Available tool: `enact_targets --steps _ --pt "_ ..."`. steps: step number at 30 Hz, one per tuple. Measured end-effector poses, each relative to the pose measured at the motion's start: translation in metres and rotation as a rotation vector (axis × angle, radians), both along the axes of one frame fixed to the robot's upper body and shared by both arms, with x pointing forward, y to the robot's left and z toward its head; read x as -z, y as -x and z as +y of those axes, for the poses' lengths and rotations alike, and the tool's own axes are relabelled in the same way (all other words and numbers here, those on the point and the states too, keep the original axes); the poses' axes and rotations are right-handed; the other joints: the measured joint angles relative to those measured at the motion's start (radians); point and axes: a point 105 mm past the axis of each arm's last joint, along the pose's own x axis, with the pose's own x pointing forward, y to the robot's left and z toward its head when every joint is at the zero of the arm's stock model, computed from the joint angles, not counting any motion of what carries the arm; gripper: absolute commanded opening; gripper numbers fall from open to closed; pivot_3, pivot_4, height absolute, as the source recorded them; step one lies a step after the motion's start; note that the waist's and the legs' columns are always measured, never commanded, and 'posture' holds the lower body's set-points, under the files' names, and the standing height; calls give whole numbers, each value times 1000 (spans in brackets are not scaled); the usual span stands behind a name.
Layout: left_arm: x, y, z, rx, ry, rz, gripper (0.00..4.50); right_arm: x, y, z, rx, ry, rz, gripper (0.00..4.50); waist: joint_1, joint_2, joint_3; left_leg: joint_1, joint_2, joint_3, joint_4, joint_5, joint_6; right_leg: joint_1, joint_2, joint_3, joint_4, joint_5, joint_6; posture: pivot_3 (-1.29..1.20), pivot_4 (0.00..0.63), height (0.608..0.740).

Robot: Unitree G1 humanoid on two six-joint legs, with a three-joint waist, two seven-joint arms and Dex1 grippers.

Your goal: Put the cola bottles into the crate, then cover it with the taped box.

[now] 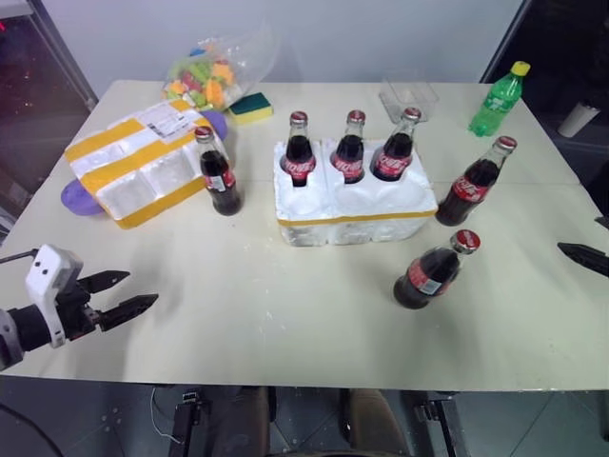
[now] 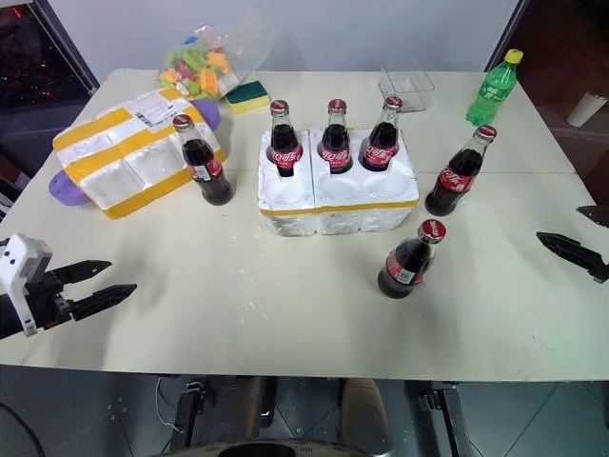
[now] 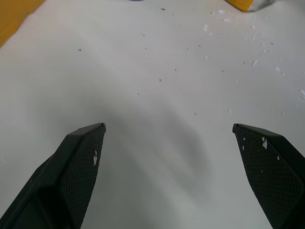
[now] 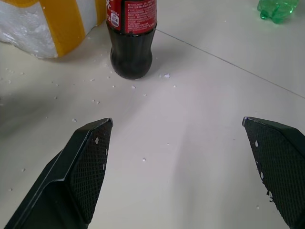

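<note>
Both grippers empty and wide, three cola bottles left to load.

Three cola bottles (image 1: 350, 148) stand in the far wells of the crate (image 1: 354, 220), so the near row waits empty. The left gripper (image 1: 128, 296), jaws spread, hangs over bare table; its closest loose bottle (image 1: 219, 172) stands well ahead beside the taped box (image 1: 143, 164). The right gripper (image 4: 176, 162), equally wide, faces a standing bottle (image 4: 131, 38) ahead, left of its centreline, likely the next pick.

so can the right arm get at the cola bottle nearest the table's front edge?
Probably yes: the right gripper has open jaws, and only bare table lies between it and that upright cola bottle.
</note>
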Motion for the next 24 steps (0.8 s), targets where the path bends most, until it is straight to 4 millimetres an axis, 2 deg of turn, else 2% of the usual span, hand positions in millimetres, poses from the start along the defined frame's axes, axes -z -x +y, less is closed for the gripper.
enact_targets --steps 17,21,24 --pt "-9 -12 -4 -19 16 -55 4474 9 1 -3 10 5 -2 4500 0 0 0 0 0 0 1 0 0 1 0 0 1 0 0 0 150 739" --pt "-16 -24 -11 -22 78 -96 4474 9 2 -5 26 -35 4 4500 2 0 0 2 0 0 2 0 0 2 1 0 3 0 1 0 150 739" --pt "-35 -45 -12 -43 123 -164 4474 -7 4 4 -12 -76 -8 4500 3 1 0 3 0 0 3 0 0 4 1 0 4 0 1 0 150 739"
